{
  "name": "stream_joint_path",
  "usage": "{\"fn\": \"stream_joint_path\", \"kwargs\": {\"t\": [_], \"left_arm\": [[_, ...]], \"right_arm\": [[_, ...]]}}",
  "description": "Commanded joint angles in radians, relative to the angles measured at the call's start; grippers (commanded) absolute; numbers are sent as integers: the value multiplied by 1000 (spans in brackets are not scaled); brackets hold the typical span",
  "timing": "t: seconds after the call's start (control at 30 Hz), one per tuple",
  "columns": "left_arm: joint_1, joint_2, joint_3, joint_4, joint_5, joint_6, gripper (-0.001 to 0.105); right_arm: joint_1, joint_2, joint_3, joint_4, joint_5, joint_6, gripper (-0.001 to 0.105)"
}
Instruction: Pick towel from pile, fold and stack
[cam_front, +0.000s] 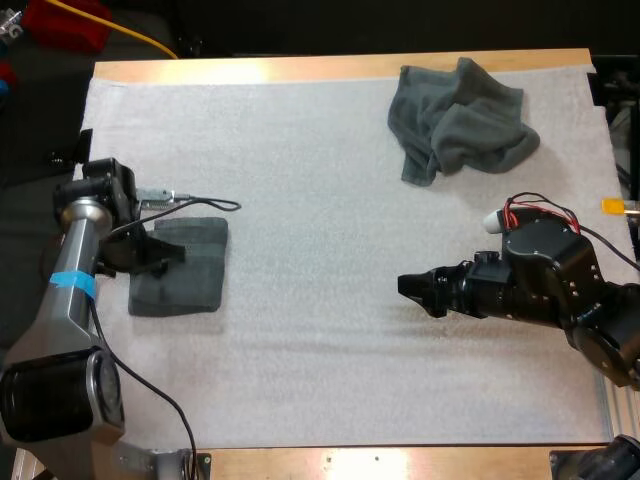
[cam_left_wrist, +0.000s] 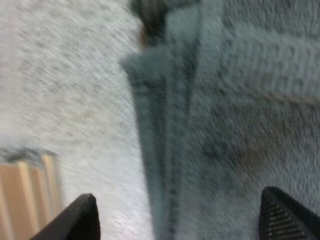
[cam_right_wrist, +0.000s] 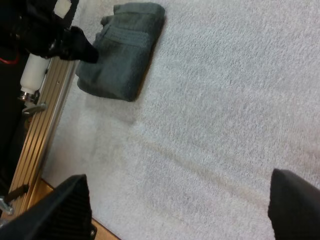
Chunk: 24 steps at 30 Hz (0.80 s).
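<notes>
On the left, the left gripper (cam_front: 166, 254) sits low over the folded towel (cam_front: 190, 275), fingers spread and gripping nothing. That looks like a finished fold parked near the mat's (cam_front: 300, 200) left edge. The right gripper (cam_front: 412, 287) hangs spread over bare mat, holding still away from the crumpled towel (cam_front: 460, 118) at the far right.

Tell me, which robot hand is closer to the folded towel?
Left. The left gripper hangs over the folded towel; the right gripper is far off across the white mat.
</notes>
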<state>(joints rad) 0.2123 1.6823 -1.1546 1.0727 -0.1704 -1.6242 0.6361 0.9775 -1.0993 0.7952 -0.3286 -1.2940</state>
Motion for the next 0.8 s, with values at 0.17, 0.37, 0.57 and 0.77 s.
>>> {"fn": "stream_joint_path", "kwargs": {"t": [0.17, 0.37, 0.57, 0.77], "left_arm": [[1, -85, -54, -4, 18, -16, 62], [-7, -165, -54, -6, 147, -27, 62], [-73, -247, -54, 8, 224, -37, 62], [-190, -316, -54, 6, 218, -67, 62]], "right_arm": [[-4, -7, 0, -5, -16, -3, 71], [-4, -7, 0, -5, -13, -3, 71], [-4, -7, 0, -5, -5, -100, 71], [-23, -7, 0, 14, 165, -146, 71]]}}
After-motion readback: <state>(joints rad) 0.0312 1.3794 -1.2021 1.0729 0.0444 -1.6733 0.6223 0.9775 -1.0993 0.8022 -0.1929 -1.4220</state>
